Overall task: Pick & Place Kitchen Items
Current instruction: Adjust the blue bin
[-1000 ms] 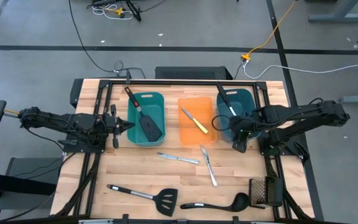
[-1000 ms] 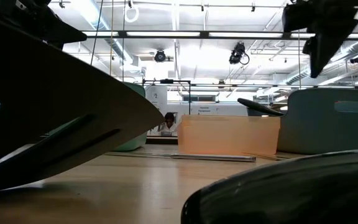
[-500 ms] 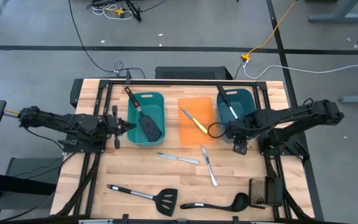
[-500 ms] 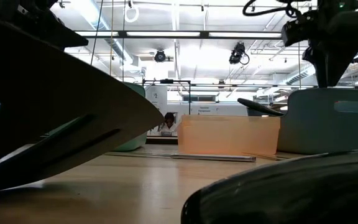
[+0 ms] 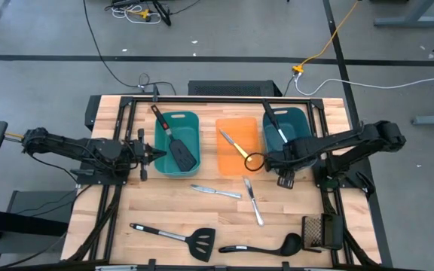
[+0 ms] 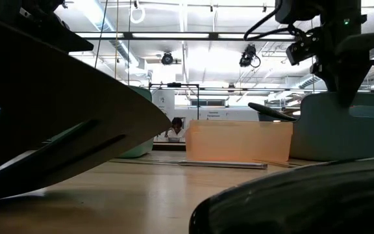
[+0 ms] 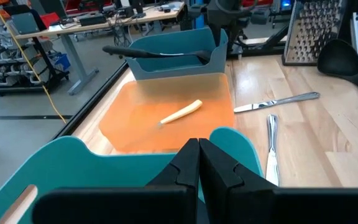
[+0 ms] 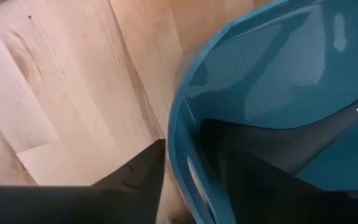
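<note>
At centre-right of the high view, my right pincer [image 5: 283, 178] hangs over the front rim of the right teal bin [image 5: 298, 119]; whether its fingers are apart, I cannot tell. The nearest loose item, a slim silver knife [image 5: 253, 199], lies on the wooden worktop [image 5: 164, 207] lower left of it, long axis running near-to-far. My left pincer [image 7: 199, 163], fingers together, waits by the left teal bin [image 5: 166, 170].
</note>
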Robot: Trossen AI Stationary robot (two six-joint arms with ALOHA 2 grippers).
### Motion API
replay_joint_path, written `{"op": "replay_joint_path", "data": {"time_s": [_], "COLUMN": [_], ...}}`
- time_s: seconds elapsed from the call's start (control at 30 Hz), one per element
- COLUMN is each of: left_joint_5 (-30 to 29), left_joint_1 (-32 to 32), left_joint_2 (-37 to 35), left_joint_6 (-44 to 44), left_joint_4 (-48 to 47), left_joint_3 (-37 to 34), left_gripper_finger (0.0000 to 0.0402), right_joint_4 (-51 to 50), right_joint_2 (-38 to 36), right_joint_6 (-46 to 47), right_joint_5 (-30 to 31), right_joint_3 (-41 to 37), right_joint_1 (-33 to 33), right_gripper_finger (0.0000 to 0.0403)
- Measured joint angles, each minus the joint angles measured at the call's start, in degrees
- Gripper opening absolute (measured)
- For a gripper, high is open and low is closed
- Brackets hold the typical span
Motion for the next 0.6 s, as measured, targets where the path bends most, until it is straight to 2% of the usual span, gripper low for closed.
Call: {"op": "replay_joint_path", "data": {"time_s": [0.37, 0.47, 0.6], "left_joint_5": [0.0, 0.0, 0.0], "left_joint_1": [0.0, 0.0, 0.0], "left_joint_2": [0.0, 0.0, 0.0], "left_joint_6": [0.3, 0.3, 0.4], "left_joint_4": [0.0, 0.0, 0.0], "left_joint_3": [0.0, 0.0, 0.0], "left_gripper_finger": [0.0016, 0.0016, 0.0016], "right_joint_4": [5.5, 5.7, 6.6], "right_joint_2": [2.2, 2.2, 2.2], "right_joint_6": [-0.7, -1.3, -1.0], "right_joint_5": [-2.8, -2.6, -3.0], "right_joint_3": [0.0, 0.0, 0.0], "right_joint_1": [-2.0, -2.4, -3.1], "right_gripper_finger": [0.0017, 0.0009, 0.0026]}}
